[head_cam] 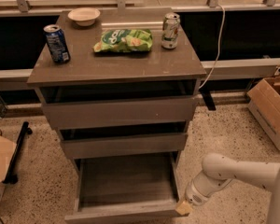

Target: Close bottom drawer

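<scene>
The bottom drawer (pixel 123 185) is at the bottom middle of the frame. It is pulled far out, so I think the job is hardly begun and it needs a long push back in. The tool (pixel 184 207) is at the lower right, right against the drawer's front right corner. I cannot tell if it is open or closed.

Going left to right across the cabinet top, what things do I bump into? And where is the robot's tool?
Blue can, white bowl, green chip bag, silver-green can. The tool is lower down, by the right front corner of the open bottom drawer.
</scene>
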{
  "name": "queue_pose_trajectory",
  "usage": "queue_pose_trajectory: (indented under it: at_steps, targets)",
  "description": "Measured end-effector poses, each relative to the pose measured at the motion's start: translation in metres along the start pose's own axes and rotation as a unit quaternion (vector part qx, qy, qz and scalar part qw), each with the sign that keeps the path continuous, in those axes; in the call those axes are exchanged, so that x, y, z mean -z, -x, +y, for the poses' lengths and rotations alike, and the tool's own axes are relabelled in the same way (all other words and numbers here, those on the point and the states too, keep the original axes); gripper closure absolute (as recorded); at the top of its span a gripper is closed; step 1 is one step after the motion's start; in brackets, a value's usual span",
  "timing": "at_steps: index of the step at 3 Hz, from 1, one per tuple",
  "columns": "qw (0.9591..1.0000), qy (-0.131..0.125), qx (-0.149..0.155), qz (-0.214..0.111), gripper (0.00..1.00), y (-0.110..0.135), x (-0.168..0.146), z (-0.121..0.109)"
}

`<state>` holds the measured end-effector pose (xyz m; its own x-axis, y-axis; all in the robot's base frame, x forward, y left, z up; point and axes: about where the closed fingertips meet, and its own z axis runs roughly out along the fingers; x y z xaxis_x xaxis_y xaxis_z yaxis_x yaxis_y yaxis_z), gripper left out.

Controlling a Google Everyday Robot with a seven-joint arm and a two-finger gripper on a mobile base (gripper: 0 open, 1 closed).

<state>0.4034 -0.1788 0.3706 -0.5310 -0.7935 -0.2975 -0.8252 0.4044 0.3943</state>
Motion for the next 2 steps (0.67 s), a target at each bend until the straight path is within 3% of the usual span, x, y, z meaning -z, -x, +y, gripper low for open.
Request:
queue_pose_trajectory:
  at_steps: [2]
  targets:
    - [0.9992,0.032,-0.025,0.001,1.0,-0.029,-0.073,-0.039]
